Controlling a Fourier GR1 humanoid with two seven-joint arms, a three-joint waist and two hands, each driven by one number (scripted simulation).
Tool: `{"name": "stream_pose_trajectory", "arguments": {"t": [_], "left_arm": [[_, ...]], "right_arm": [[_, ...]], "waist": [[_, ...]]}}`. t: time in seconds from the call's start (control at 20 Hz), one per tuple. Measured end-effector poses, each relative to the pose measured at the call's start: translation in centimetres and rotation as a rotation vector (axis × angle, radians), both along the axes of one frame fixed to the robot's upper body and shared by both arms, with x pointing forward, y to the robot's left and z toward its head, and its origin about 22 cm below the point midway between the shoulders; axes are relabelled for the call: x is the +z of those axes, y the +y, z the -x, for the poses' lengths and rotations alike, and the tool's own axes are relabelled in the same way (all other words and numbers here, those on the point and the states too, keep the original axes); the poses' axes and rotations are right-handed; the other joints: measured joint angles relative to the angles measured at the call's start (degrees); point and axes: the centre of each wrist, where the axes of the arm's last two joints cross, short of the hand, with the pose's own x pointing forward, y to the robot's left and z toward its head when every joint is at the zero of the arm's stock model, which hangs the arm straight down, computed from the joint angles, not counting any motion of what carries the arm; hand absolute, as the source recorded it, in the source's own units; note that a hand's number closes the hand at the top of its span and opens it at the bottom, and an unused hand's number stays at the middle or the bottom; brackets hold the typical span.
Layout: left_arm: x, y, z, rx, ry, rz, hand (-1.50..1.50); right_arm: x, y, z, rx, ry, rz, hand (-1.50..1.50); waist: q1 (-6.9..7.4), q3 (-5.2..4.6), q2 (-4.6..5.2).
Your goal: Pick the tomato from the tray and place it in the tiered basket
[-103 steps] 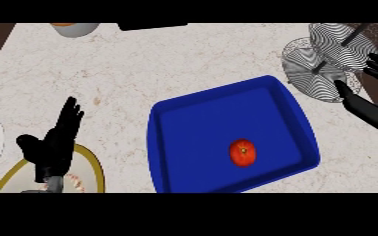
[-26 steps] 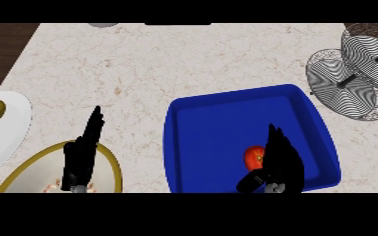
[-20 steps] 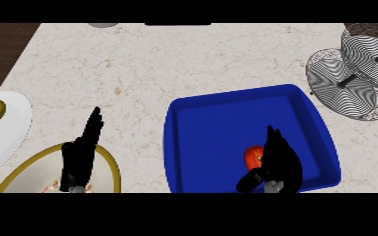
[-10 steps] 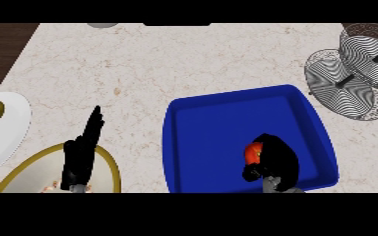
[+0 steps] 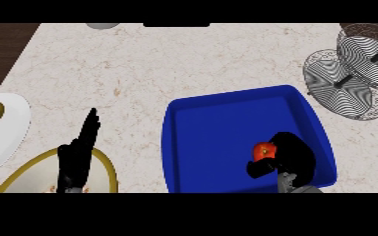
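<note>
Right hand (image 5: pixel 294 156) curled around red tomato (image 5: pixel 263 151) inside blue tray (image 5: pixel 221 130), left hand (image 5: pixel 77 152) with straight fingers resting over gold-rimmed plate (image 5: pixel 109 167), speckled counter (image 5: pixel 148 65), wire tiered basket (image 5: pixel 347 75) at right edge, well apart from tomato.

Speckled pale stone counter (image 5: pixel 148 75); smooth glossy blue plastic tray (image 5: pixel 221 130); wire-mesh metal tiered basket (image 5: pixel 347 77); shiny red tomato (image 5: pixel 262 151).

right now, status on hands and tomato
Right hand curled round tomato, inside blue tray. Left hand open, resting lower left. Tiered basket upper right, path clear.
</note>
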Motion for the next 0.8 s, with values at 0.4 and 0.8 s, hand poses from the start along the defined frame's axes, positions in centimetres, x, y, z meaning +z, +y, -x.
{"name": "stream_pose_trajectory", "arguments": {"t": [0.4, 0.8], "left_arm": [[0.2, -0.2, 0.3, 0.01, 0.0, -0.006, 0.0], [0.1, 0.0, 0.4, 0.025, 0.02, -0.011, 0.0]], "right_arm": [[2.3, -10.5, 1.3, -0.298, -0.089, 0.071, 1.5], [11.3, -11.4, 3.4, -0.429, -0.504, 0.074, 1.5]], "waist": [[-0.82, 0.19, 0.37], [-1.5, 0.09, 0.11]]}}
